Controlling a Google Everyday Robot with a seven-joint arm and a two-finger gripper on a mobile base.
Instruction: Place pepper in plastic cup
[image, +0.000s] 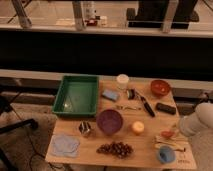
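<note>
Closest to the camera, along the front edge of the counter (145, 161), lie a crumpled blue cloth (64, 145), a bunch of dark grapes (115, 148) and, at the right corner, the light-blue plastic cup (165, 155), upright with its mouth open to take something dropped from above. Just behind the cup lie some pale slender sticks (171, 144), and beyond them is the pepper (167, 134), a small red-orange sliver flat on the wood, near the cup but apart from it. The white arm (197, 121) reaches in from the right edge, low over the counter, and the tool (174, 131) is right at the pepper with its fingers spread wide. That looks like an approach to straddle the pepper before closing. Whether a finger already touches it cannot be told, and nothing appears to be lifted. The carry should be short, though the sticks lie across the straight path, so a lift clear of them seems wise. Farther back are a purple bowl (109, 121), a round yellow-orange object (137, 127), a shiny metal cup (85, 128), a green tray (76, 95) and a white cup (122, 80), all well clear of the work.
</note>
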